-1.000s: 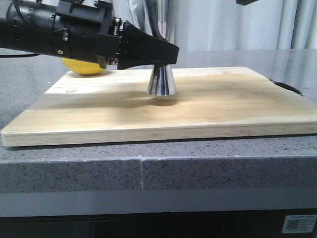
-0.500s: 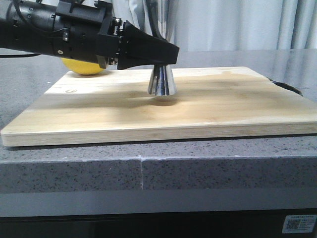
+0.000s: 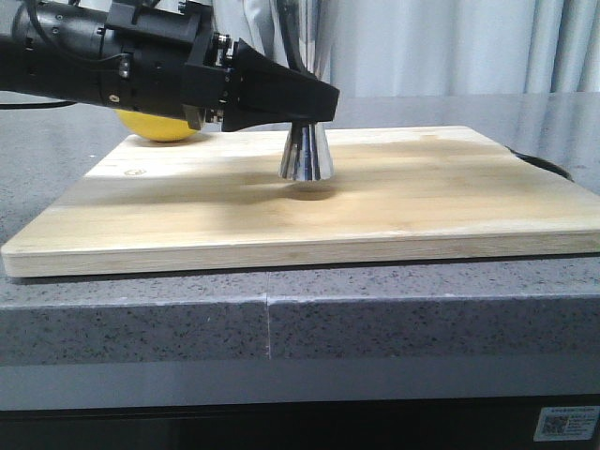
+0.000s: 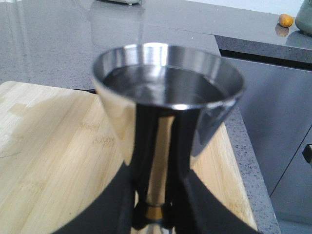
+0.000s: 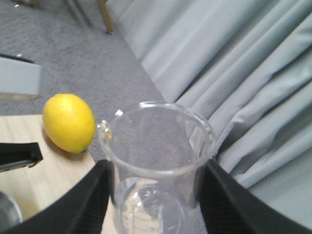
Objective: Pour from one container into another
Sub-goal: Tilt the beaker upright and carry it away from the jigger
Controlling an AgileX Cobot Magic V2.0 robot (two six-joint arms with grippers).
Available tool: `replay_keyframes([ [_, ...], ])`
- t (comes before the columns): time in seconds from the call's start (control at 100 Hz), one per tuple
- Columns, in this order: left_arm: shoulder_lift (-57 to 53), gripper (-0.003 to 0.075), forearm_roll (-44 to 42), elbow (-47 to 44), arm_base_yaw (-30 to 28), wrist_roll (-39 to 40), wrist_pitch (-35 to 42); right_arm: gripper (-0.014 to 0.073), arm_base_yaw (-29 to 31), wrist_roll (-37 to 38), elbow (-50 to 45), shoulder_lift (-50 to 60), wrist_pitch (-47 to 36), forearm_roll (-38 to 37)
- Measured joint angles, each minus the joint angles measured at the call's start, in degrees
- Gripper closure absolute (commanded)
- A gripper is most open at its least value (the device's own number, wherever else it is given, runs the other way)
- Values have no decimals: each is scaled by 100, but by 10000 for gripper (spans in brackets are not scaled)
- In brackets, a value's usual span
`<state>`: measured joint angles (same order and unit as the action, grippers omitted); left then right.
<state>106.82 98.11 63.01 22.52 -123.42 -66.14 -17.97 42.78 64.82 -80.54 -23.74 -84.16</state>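
The steel jigger [image 3: 307, 156] stands upright on the wooden board [image 3: 403, 206], and only its lower cone shows below my left gripper [image 3: 317, 99]. In the left wrist view the jigger [image 4: 165, 102] holds dark liquid in its upper cup. There my left gripper [image 4: 155, 213] is shut on the gold waist band. The clear glass beaker [image 5: 158, 161] is tilted between the black fingers of my right gripper [image 5: 156, 197], which is shut on it high above the board. It looks empty. Neither the beaker nor the right gripper shows in the front view.
A yellow lemon [image 3: 159, 127] lies at the board's back left corner, behind my left arm, also seen as the lemon [image 5: 68, 123] from the right wrist. Grey curtains [image 5: 234, 73] hang behind the grey stone counter [image 3: 281, 328]. A dark object [image 3: 542, 162] lies off the board's right edge.
A dark part of the right arm that showed at the top right of the front view one second ago has left the view. The left gripper and jigger have not moved.
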Motion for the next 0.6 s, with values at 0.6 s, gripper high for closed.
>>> replay_keyframes([
  [0.6,0,739,0,0,0,0,0,284,1762,1025,-421,0,-418,1540],
])
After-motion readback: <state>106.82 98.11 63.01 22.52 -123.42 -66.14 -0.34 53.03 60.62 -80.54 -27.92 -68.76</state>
